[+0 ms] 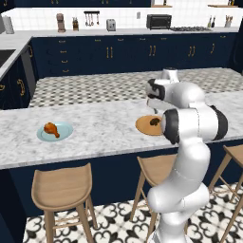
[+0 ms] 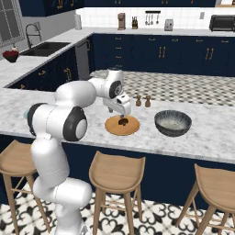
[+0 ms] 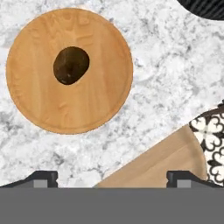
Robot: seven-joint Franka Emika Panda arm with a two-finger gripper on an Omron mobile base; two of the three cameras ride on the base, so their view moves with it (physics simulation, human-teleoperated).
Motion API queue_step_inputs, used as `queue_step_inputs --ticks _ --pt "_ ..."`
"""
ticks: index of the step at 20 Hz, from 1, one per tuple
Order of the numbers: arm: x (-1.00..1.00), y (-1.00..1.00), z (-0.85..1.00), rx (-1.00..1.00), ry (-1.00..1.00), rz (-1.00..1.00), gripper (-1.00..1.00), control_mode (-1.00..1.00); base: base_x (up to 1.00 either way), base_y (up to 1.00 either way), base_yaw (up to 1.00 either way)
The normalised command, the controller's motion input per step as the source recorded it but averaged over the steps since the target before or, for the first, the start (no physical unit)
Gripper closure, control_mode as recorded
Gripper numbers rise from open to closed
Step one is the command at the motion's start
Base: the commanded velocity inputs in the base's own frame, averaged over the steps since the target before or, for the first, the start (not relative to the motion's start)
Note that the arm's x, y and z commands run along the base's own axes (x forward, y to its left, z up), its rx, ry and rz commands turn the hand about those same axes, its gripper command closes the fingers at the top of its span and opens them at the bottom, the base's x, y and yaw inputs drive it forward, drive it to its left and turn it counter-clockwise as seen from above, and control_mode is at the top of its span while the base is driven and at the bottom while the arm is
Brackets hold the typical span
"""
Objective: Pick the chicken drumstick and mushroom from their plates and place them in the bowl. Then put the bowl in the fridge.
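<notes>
The chicken drumstick [image 1: 51, 128] lies on the pale blue plate [image 1: 66, 132] at the counter's left. The dark mushroom [image 2: 123, 121] [image 1: 154, 121] [image 3: 71, 65] sits on the tan wooden plate [image 2: 114, 127] [image 1: 141, 126] [image 3: 96, 96]. My gripper [image 2: 120, 111] [image 3: 112, 179] hangs open a little above that plate, pointing down, with nothing between its fingers. In the hand view the mushroom lies up and left of the gap between the tips. The dark grey speckled bowl [image 2: 173, 123] [image 3: 205, 6] stands just right of the tan plate. The fridge is out of view.
Two small shakers [image 2: 142, 100] stand behind the tan plate on the marble counter [image 2: 211, 137]. Wooden stools [image 2: 117, 172] [image 1: 61, 187] line the counter's near edge. A sink [image 2: 43, 48] is far left.
</notes>
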Motion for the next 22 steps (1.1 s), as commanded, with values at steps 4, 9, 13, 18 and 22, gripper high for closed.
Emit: queue_step_inputs --ticks 4,9,13,18,22 --pt "0.7 -0.04 -0.2 0.01 0.13 0.0 -1.0 -1.0 0.0 0.0 0.0" --pt "0.35 -0.05 -0.45 0.01 0.04 0.0 -1.0 -1.0 0.0 0.0 0.0" --pt "0.54 -0.04 -0.55 0.0 0.07 0.0 -1.0 -1.0 0.0 0.0 0.0" --pt "0.5 -0.09 -0.44 0.0 0.07 0.0 -1.0 -1.0 0.0 0.0 0.0" --pt "0.47 -0.08 -0.27 0.0 0.0 0.0 -1.0 -1.0 0.0 0.0 0.0"
